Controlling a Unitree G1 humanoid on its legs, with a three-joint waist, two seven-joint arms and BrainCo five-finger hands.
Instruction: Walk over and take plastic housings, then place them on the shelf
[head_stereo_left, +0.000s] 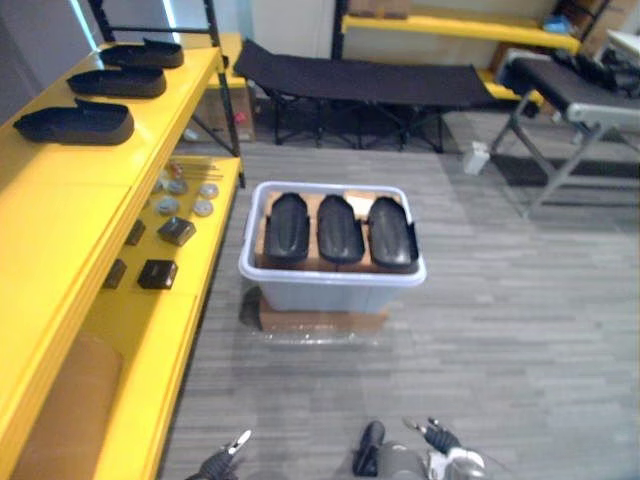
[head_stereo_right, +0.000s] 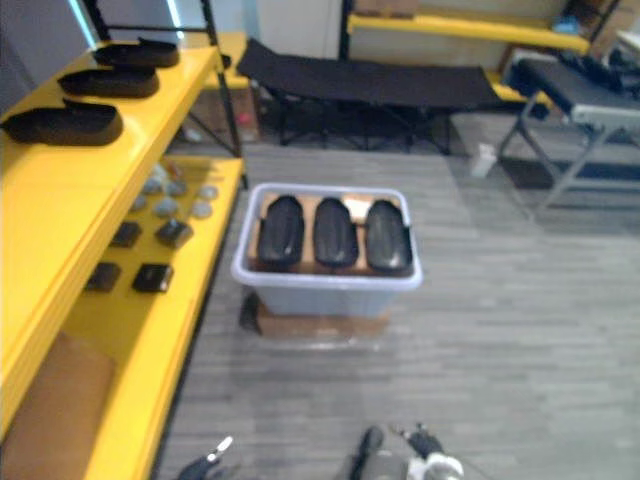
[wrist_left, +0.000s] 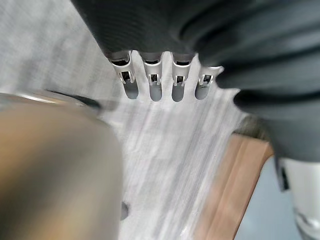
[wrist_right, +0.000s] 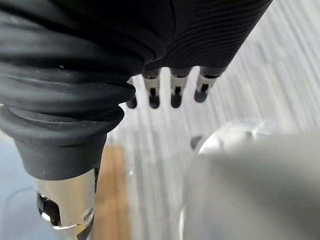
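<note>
Three black plastic housings (head_stereo_left: 340, 231) lie side by side in a pale grey bin (head_stereo_left: 330, 285) on the floor ahead of me. Three more black housings (head_stereo_left: 76, 123) rest in a row on the top board of the yellow shelf (head_stereo_left: 70, 200) at my left. My left hand (wrist_left: 152, 85) hangs over the grey floor, its fingers straight and holding nothing. My right hand (wrist_right: 175, 90) hangs the same way, fingers relaxed and empty. Both hands are well short of the bin.
The bin stands on a flat cardboard piece (head_stereo_left: 320, 322). Small dark and round parts (head_stereo_left: 170, 225) and a brown box (head_stereo_left: 75, 405) lie on the shelf's lower board. A black cot (head_stereo_left: 360, 85) stands behind the bin, and a grey-legged table (head_stereo_left: 580, 110) stands at the far right.
</note>
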